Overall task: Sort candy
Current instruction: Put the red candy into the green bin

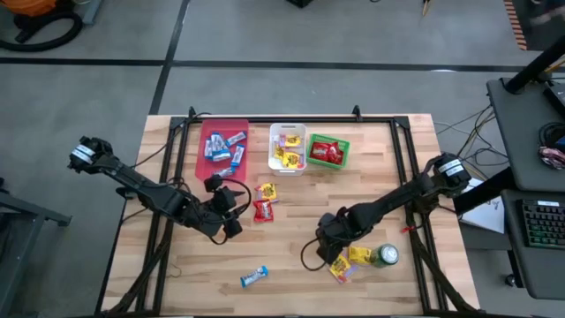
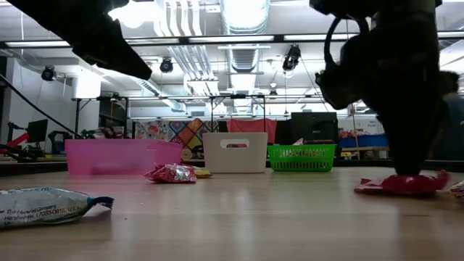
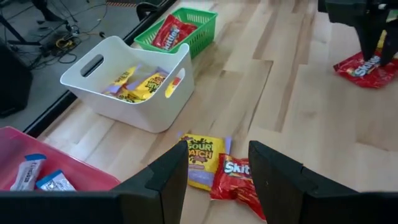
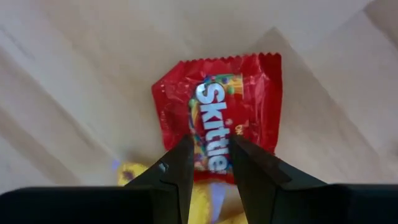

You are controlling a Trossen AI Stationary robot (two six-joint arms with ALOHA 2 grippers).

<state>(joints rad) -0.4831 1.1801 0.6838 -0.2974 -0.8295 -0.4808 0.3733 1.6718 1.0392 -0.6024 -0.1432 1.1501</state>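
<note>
My right gripper (image 1: 334, 246) stands low over the table's near right part, shut on a red Skittles packet (image 4: 217, 106) that also shows in the low view (image 2: 406, 183). My left gripper (image 1: 237, 212) is open and empty above the table's middle left. Ahead of its fingers (image 3: 217, 168) a yellow packet (image 3: 205, 158) and a red packet (image 3: 233, 180) lie flat on the wood. A blue-and-silver bar (image 1: 253, 277) lies near the front edge. Two yellow packets (image 1: 357, 256) lie beside my right gripper. My right gripper pinches the red packet between its two fingers at the packet's near part (image 4: 211, 146), across the printed face. The fingers come from above, pointing down. The packet lies on the table (image 2: 384, 187), its far end spread flat.
At the far edge stand a pink bin (image 1: 222, 148) with blue bars, a white bin (image 1: 288, 148) with yellow packets and a green basket (image 1: 327, 151) with red packets. A green can (image 1: 386, 256) stands right of my right gripper. Bare wood lies in the near middle.
</note>
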